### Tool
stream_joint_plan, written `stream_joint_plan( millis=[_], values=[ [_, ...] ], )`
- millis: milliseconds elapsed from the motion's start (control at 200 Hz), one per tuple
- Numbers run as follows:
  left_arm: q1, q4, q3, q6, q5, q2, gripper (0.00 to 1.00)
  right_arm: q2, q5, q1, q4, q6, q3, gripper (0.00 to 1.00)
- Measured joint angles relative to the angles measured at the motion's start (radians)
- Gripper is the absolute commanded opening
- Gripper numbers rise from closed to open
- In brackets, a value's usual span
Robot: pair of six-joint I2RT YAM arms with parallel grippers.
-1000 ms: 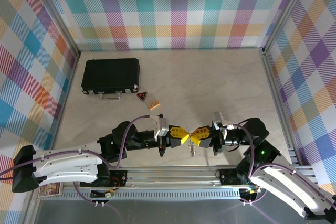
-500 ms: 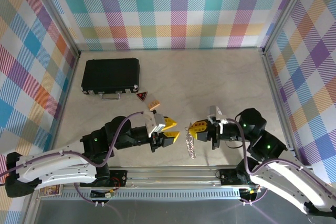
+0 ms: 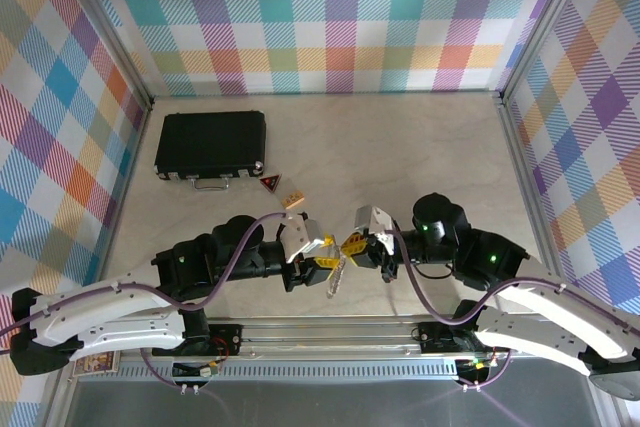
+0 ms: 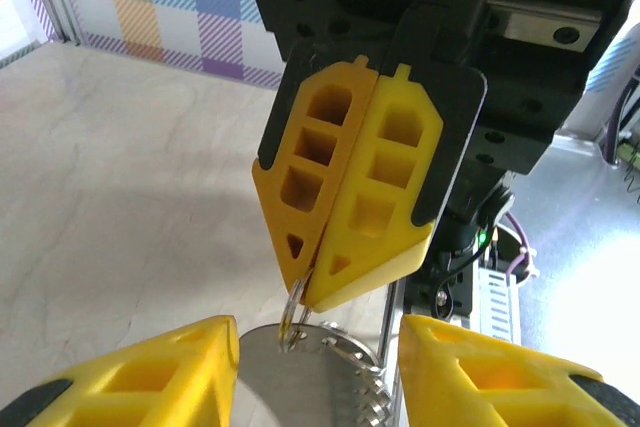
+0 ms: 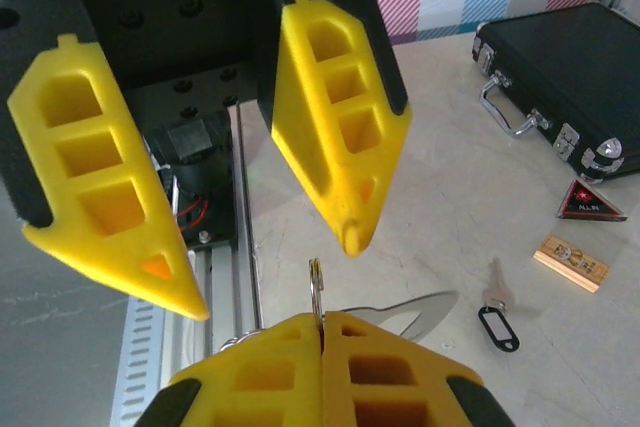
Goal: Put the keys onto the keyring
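Yellow right fingers (image 4: 380,177) are clamping the keys (image 3: 335,279) by their wire loop (image 5: 315,282), dangling them between the spread left fingers (image 4: 150,382), likely for a handover; the black keyring (image 5: 498,328) is lying apart on the desk (image 5: 450,197).

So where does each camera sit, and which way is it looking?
Top external: above and behind the robot, looking down at the table; left arm and right arm show.
Left wrist: on the left arm, facing the right end effector, shut on the keys; own open fingers show.
Right wrist: on the right arm, facing the left end effector and the keyring; own shut fingers show.
Shared: both wrist views show the keys' wire loop.
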Motion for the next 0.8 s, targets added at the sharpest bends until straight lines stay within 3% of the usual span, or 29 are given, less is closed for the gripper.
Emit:
stream_joint_plan(
  millis=[370, 800],
  values=[
    [0.064, -0.097, 0.002, 0.040, 0.029, -0.037, 0.46, 0.019, 0.044, 0.050, -0.048, -0.056, 0.008, 0.00],
    [0.076, -0.093, 0.002, 0.116, 0.148, -0.037, 0.46, 0.020, 0.050, 0.058, -0.048, -0.063, 0.008, 0.00]
  ],
)
